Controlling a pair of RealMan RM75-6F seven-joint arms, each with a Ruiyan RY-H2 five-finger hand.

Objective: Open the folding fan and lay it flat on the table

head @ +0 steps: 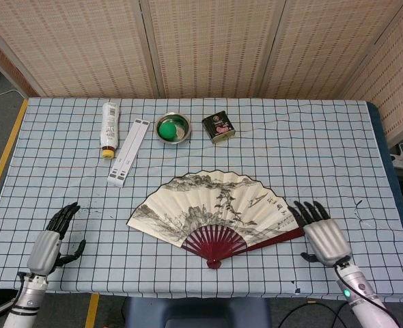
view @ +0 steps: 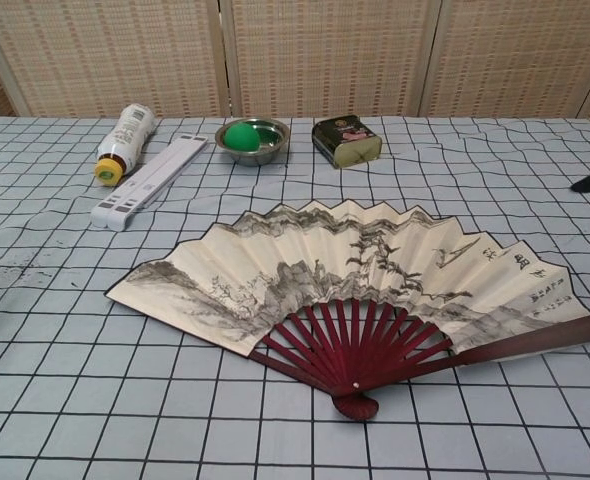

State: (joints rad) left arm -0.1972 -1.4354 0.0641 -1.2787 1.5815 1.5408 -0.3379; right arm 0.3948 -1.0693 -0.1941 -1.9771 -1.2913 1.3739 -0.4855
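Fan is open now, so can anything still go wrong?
Maybe two things. The right hand sits just beside the fan, at its red end rib; if it drifts left while pulling away, it might nudge the fan or start folding it. The fan's pivot also lies nearer the table's front edge than the back, so a bump that way could slide it toward the drop. The left hand is far off and looks harmless.
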